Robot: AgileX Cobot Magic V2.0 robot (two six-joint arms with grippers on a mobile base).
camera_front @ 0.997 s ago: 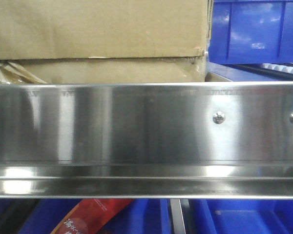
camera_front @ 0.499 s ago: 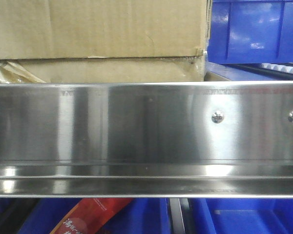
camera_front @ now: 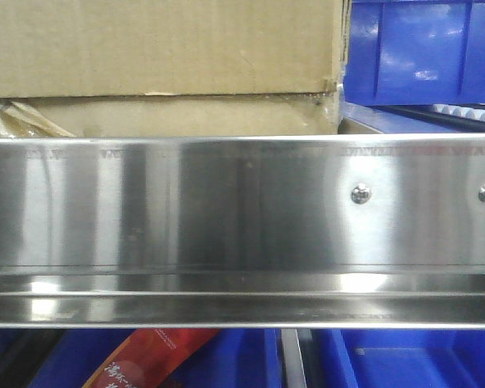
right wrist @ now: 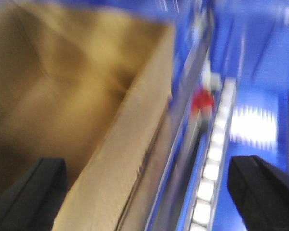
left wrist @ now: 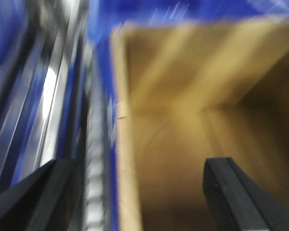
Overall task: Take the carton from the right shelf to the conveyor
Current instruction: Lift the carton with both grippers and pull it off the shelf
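**Carton on the right shelf, both grippers spread beside it**

In the front view the carton (camera_front: 162,48) sits on the right shelf (camera_front: 226,210), behind the wide steel rail, and fills the picture from 10 to 12 o'clock. Its lower edge is creased, and yellowish tape shows at 9 o'clock. A blue bin (camera_front: 424,52) stands just beside it at 1 o'clock. Two screw heads (camera_front: 360,193) are on the rail toward 3 o'clock. Under the rail, at 7 o'clock, lies a red packet (camera_front: 149,360) in another blue bin.

Both wrist views are blurred. The left gripper (left wrist: 139,197) has its fingers wide apart. One finger (left wrist: 33,197) is at 8 o'clock over the white roller track (left wrist: 94,159), the other at 4 o'clock over the brown carton face. The carton's edge runs between them.

The right gripper (right wrist: 149,192) is also spread wide. One finger (right wrist: 31,192) is at 8 o'clock over the carton, the other at 4 o'clock beyond the rollers. Whether any finger touches the carton, I cannot tell.
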